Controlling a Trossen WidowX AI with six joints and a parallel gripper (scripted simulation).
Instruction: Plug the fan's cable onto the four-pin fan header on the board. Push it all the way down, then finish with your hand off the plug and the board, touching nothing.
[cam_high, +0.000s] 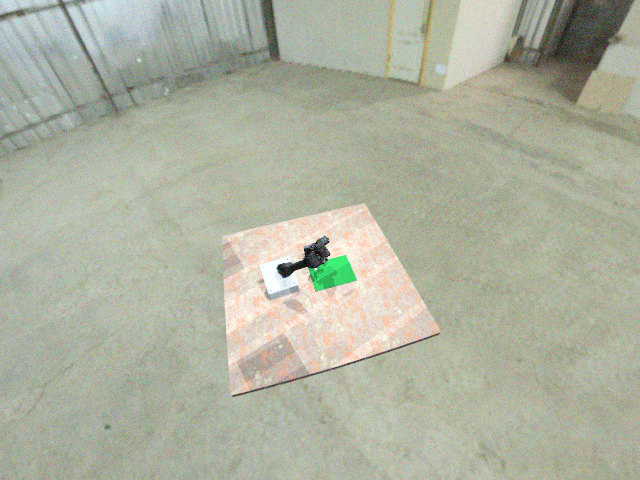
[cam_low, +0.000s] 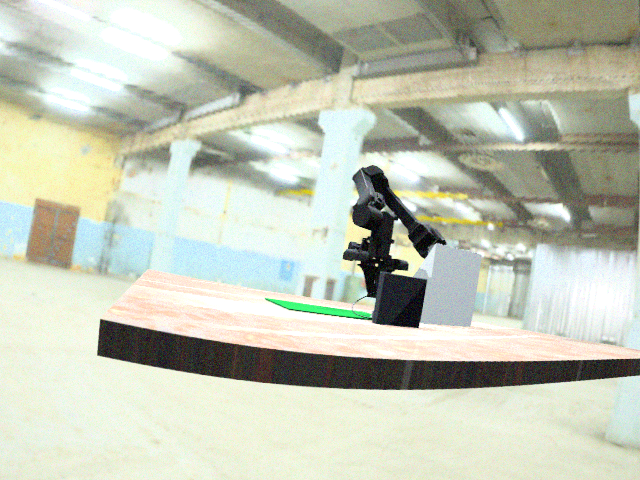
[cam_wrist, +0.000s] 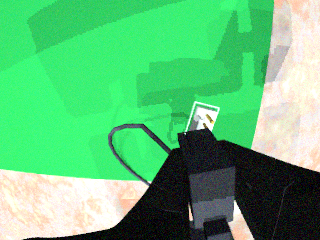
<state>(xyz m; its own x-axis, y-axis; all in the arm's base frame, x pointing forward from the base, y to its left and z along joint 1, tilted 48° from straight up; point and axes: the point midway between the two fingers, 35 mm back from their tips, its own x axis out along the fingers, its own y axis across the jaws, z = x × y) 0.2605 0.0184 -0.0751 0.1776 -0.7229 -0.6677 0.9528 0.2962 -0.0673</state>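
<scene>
The green board (cam_high: 341, 271) (cam_low: 315, 308) (cam_wrist: 60, 120) lies flat on the table. My gripper (cam_low: 371, 295) (cam_wrist: 198, 152) is shut on the black cable plug (cam_wrist: 198, 143), pointing down a little above the board. The white-outlined four-pin header (cam_wrist: 198, 111) is just beyond the plug in the wrist view; two gold pins show, and the plug and fingers hide its near part. Whether plug and header touch cannot be told. The dark cable (cam_wrist: 111, 140) (cam_low: 353, 304) bows out in a loop beside the plug. In the top view the arm hides the fingertips.
A black box (cam_low: 399, 300), which looks like the fan, stands close beside the gripper in the exterior view. The arm's base is at a pale grey block (cam_high: 273, 284) (cam_low: 450, 289) next to the board. The pinkish table (cam_high: 361, 330) (cam_low: 217, 335) carries them all.
</scene>
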